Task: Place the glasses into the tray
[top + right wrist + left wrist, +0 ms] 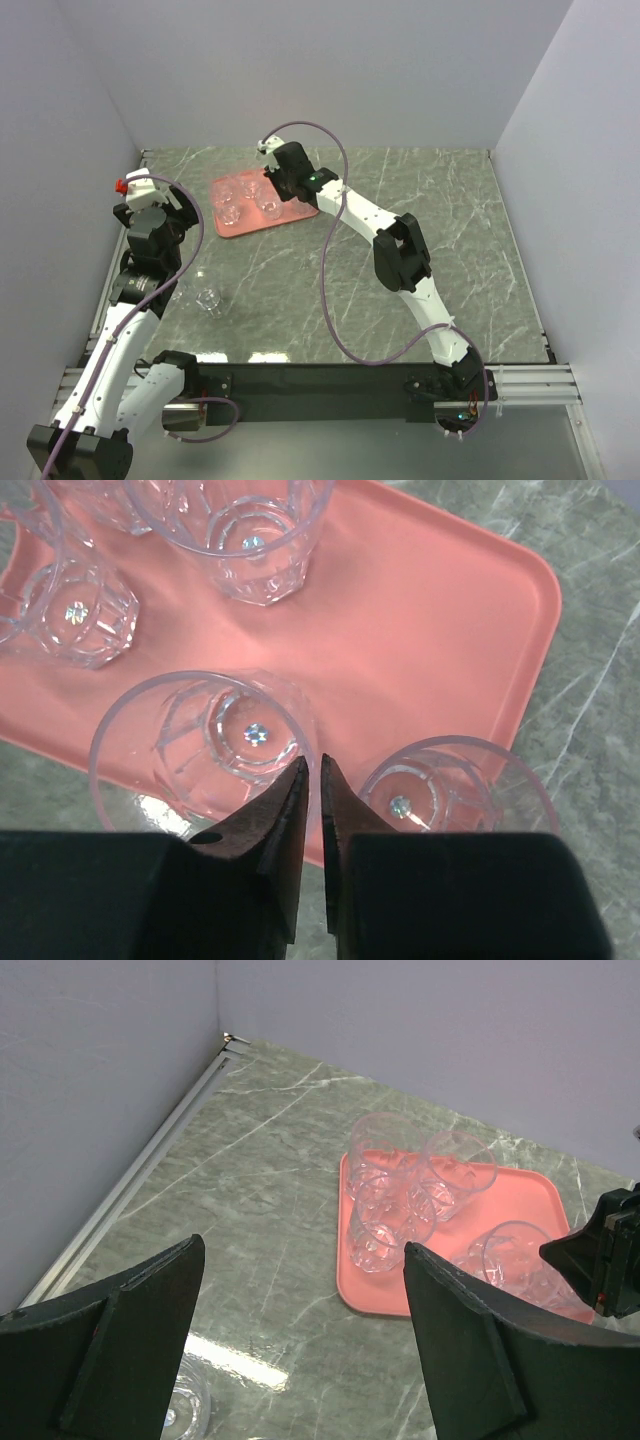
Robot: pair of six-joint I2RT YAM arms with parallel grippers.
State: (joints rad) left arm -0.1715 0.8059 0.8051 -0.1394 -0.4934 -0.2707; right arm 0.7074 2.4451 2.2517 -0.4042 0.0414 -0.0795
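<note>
Right gripper [312, 765] hangs over the salmon-red tray [430, 610] with its jaws standing almost together, only a thin slit between them. The rim of the nearest tumbler [200, 750] runs right at the tips, and whether the glass wall is pinched in that slit or merely beside it I cannot tell. That tumbler stands upright on the tray near its edge. Another tumbler [450, 790] sits just beside it on the other side of the fingers, and more of the glasses [232, 213] are grouped further in.

Left gripper [300, 1250] is spread wide and holds nothing, hovering above the marble-patterned table [260, 1160], apart from the tray. One loose tumbler [210, 300] stands on the table by the left arm (a faint outline next to it may be a second, though it is too transparent to be sure).

By their look these tumblers are light, rigid and smooth, so probably slippery under hard pads and liable to tip or chip if knocked against a neighbour. The best hold is likely one finger inside and one outside the wall near the rim, lowered straight with a modest squeeze, then set down on a bare part of the tray
</note>
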